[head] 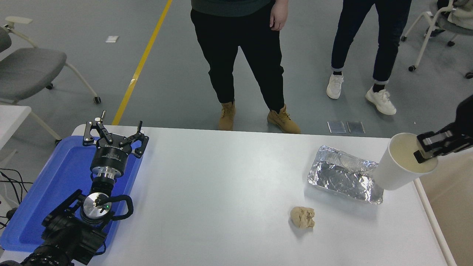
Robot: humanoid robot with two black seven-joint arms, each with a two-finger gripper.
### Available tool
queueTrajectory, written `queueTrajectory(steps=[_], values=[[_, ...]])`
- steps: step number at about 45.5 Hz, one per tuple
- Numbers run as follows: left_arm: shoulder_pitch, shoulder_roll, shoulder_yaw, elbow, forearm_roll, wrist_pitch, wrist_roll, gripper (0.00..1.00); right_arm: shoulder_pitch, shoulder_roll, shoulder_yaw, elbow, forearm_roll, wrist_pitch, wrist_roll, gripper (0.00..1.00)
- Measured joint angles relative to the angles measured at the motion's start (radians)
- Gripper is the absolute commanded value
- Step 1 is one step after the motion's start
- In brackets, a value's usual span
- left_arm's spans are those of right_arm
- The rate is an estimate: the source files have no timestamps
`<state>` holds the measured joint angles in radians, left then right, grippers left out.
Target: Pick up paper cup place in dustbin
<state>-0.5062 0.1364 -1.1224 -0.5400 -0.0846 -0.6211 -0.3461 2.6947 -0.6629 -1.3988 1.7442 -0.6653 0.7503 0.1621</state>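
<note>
The white paper cup (397,168) hangs tilted in the air above the table's right edge, its cream inside facing up. My right gripper (425,149) comes in from the right edge and is shut on the cup's rim, one finger inside the cup. The dustbin (449,207) shows at the far right as a cream rim and a beige inside, just right of the cup. My left gripper (115,137) stays parked open over the blue tray at the lower left.
A crinkled silver foil tray (345,179) lies just left of the cup. A crumpled beige paper wad (303,217) sits in front of it. The blue tray (55,188) is at the table's left end. Two people stand at the far side.
</note>
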Motion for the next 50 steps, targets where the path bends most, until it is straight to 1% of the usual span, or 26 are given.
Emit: queueTrajectory(steps=[10,19,28,39,50], values=[[0.0,0.0,0.0,0.0,-0.001,0.0,0.0,1.0,0.033,-0.017,-0.02,0.001,-0.035,0.023,-0.002,0.0],[0.0,0.0,0.0,0.0,-0.001,0.0,0.001,1.0,0.032,-0.068,-0.054,-0.026,-0.156,0.027,-0.002,0.0],[0.0,0.0,0.001,0.0,-0.002,0.0,0.001,1.0,-0.033,-0.154,-0.07,-0.122,-0.27,-0.003,-0.001,0.0],[0.0,0.0,0.001,0.0,-0.002,0.0,0.0,1.0,-0.187,-0.292,-0.03,-0.293,-0.424,-0.066,-0.001,0.0],[-0.001,0.0,0.001,0.0,-0.003,0.001,0.0,1.0,-0.455,-0.374,0.142,-0.485,-0.485,-0.126,0.001,0.0]])
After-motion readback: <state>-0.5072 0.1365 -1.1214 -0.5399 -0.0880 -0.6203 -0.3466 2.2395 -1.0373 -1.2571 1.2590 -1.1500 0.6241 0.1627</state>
